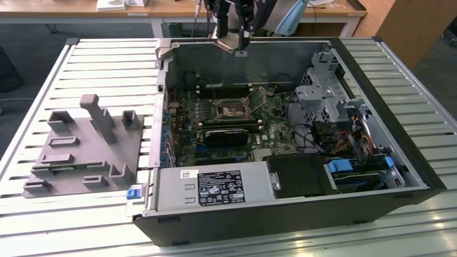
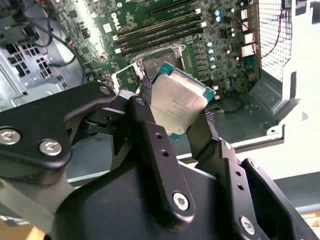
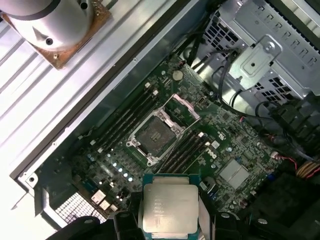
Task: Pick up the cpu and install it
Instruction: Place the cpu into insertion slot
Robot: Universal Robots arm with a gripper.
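Exterior view: the gripper (image 1: 236, 38) is hanging above the back wall of the open computer case (image 1: 400, 123), pinching the cpu (image 1: 233, 45) well clear of the motherboard. The socket (image 1: 230, 111) is lying lower down and nearer the camera, so the carry is looking roughly half made. The case is sitting on a slatted metal table (image 1: 107, 64). A grey fixture (image 1: 78, 150) with upright posts is resting toward the exterior view's left, and wooden desks (image 1: 179, 7) are standing behind.

Second wrist view: the two black fingers (image 2: 150, 125) are clamping the cpu (image 2: 177, 102) by opposite edges, its metal lid facing the camera and the chip sitting tilted. The socket (image 2: 161, 56) is showing beyond it. As I judge it, the grip ought to be bearing on the edges alone, and the chip is wanting levelling before it nears the pins.

First wrist view: the cpu (image 3: 170, 207) is appearing square-on, apart from the open socket (image 3: 154, 136), which memory slots (image 3: 125, 117) are flanking. Matching the chip's edges to the socket's, while steering clear of the drive cage (image 3: 260, 60) and its cables, is seeming the careful course. The arm's base (image 3: 55, 22) is sitting on the table beside the case.
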